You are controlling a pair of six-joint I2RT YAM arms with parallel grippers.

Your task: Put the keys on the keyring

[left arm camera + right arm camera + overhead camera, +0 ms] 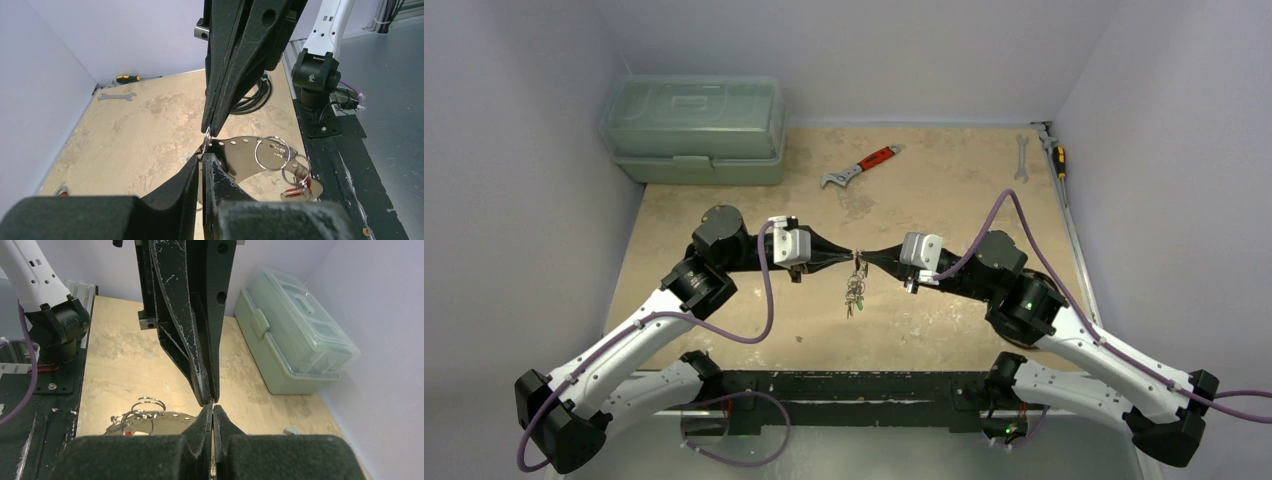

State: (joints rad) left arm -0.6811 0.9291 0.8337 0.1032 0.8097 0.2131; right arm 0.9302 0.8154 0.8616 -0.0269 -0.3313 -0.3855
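My two grippers meet tip to tip above the middle of the table. The left gripper (850, 256) is closing and the right gripper (866, 257) is shut on the thin silvery keyring (206, 140), which shows edge-on between them. In the left wrist view my own fingertips (195, 162) are closing on the wire, and the right gripper (212, 131) comes down from above. Under the grip dangle the keys (855, 290). Hanging with them are small split rings (272, 152), a red tag (296, 192) and a curved silver plate with holes (240, 150). The same bunch (131, 425) shows in the right wrist view.
A green plastic toolbox (694, 128) stands at the back left. A red-handled wrench (860, 167) lies behind the grippers. A silver spanner (1022, 157) and a screwdriver (1056, 155) lie at the back right by the wall. A small item (801, 338) lies near the front.
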